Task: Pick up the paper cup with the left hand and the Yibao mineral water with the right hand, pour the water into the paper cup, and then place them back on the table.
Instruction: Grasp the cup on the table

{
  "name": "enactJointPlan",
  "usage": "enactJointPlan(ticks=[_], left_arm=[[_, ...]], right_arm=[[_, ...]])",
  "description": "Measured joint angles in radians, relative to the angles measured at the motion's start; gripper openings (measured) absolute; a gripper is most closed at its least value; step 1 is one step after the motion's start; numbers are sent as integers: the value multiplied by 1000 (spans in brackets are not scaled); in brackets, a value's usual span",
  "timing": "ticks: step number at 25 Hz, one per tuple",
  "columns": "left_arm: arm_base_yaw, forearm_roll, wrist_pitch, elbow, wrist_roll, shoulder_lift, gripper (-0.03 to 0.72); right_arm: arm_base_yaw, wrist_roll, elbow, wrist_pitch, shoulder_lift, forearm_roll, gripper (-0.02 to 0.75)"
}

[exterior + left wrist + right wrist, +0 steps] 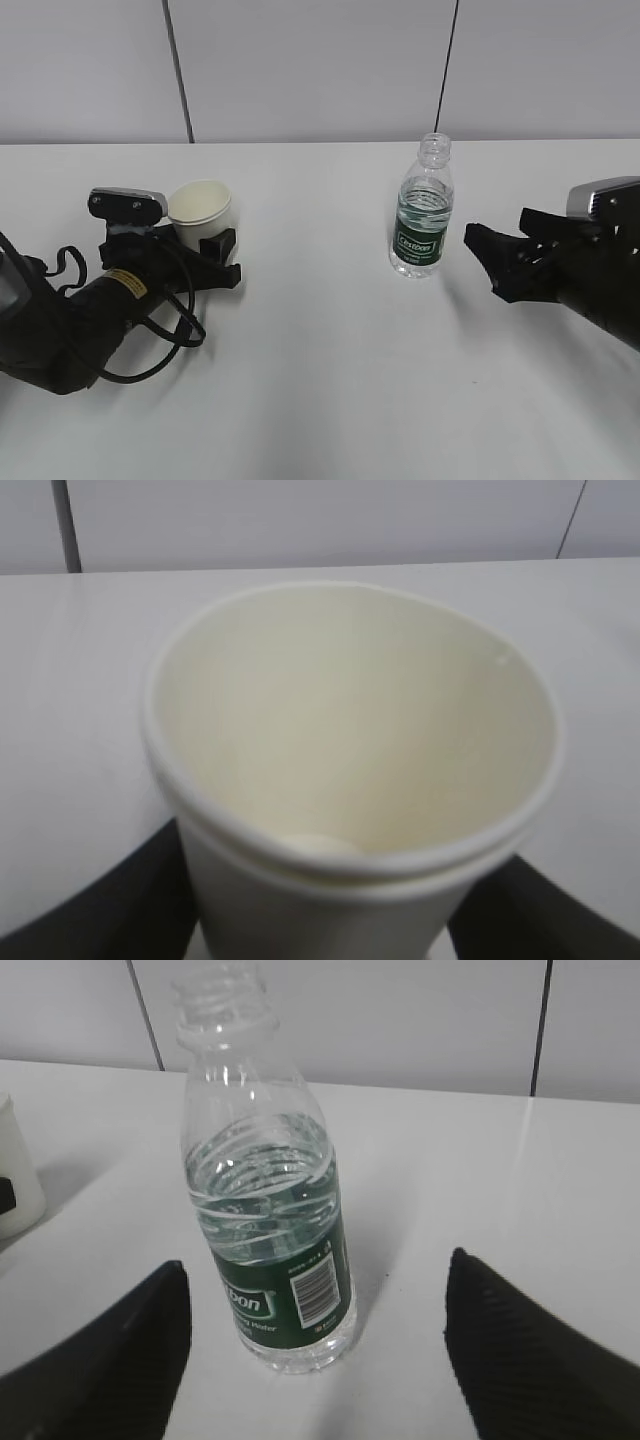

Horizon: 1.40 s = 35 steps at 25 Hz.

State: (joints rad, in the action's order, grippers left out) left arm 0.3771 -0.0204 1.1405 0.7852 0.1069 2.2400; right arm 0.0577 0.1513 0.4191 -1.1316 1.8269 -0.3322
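Note:
The paper cup stands at the left of the table, cream-white and empty inside. My left gripper is shut on its lower body. In the left wrist view the cup fills the frame, with a black finger pressed against each side of the left gripper. The Yibao mineral water stands upright right of centre, uncapped and partly full. My right gripper is open, just right of the bottle and apart from it. In the right wrist view the bottle stands just ahead of the open right gripper.
A grey-white wall with dark vertical seams runs behind the table. Black cables loop beside the left arm. The cup's side also shows at the left edge of the right wrist view.

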Motion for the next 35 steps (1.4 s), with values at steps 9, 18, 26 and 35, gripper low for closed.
enactJointPlan(ticks=[9, 18, 26, 35], left_arm=[[0, 0, 1, 0, 0, 0, 442], [0, 0, 1, 0, 0, 0, 442], [0, 0, 1, 0, 0, 0, 442], [0, 0, 1, 0, 0, 0, 442]], right_arm=[[0, 0, 112, -8, 104, -87, 585], [0, 0, 154, -8, 128, -88, 586], [0, 0, 172, 60, 138, -88, 588], [0, 0, 232, 60, 208, -135, 589]])
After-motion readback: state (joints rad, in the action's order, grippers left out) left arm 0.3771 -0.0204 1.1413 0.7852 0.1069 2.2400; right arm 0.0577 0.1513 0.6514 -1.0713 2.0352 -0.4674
